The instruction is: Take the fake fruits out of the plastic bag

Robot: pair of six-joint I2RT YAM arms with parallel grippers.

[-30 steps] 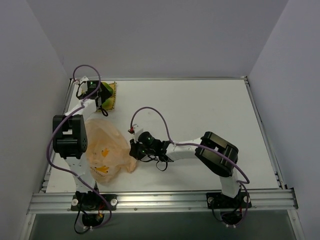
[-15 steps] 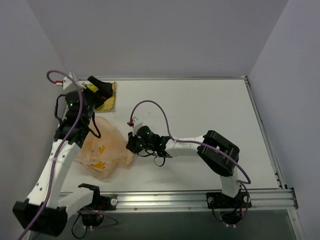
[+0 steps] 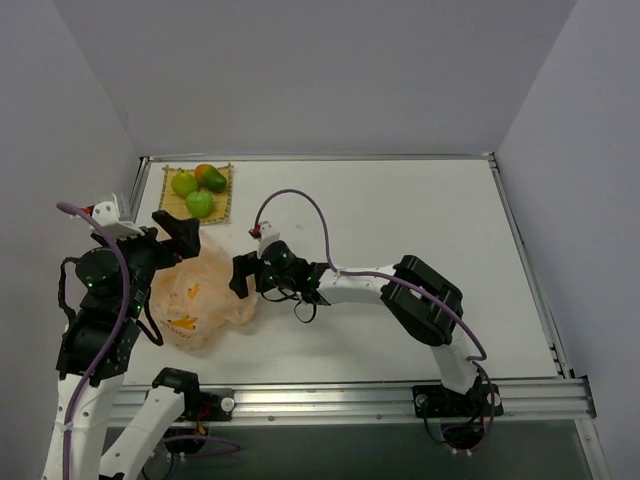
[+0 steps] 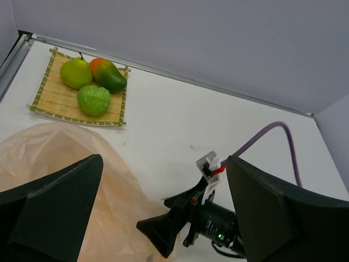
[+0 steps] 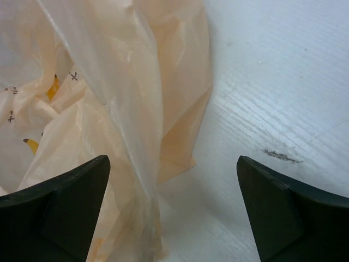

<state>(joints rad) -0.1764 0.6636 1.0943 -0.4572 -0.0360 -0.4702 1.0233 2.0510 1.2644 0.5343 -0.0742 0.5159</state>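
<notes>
Three fake fruits lie on a yellow woven mat (image 3: 222,196) at the far left corner: an orange-green mango-like one (image 3: 210,178) (image 4: 108,75) and two round green ones (image 3: 184,183) (image 3: 200,203) (image 4: 76,73) (image 4: 94,100). The crinkled peach plastic bag (image 3: 200,295) (image 4: 60,164) (image 5: 103,98) lies slack at the near left. My left gripper (image 3: 188,236) (image 4: 163,158) hangs open above the bag, holding nothing. My right gripper (image 3: 238,277) (image 5: 173,161) stands open low at the bag's right edge, a twisted fold of the bag between its fingers.
The white table (image 3: 400,230) stretches to the right of the bag. Grey walls close in the left, back and right sides. A metal rail (image 3: 330,400) runs along the near edge, carrying both arm bases.
My left arm drew back from the mat and rose above the bag, uncovering the fruits. My right gripper opened and let go of the bag's edge, sliding slightly left.
</notes>
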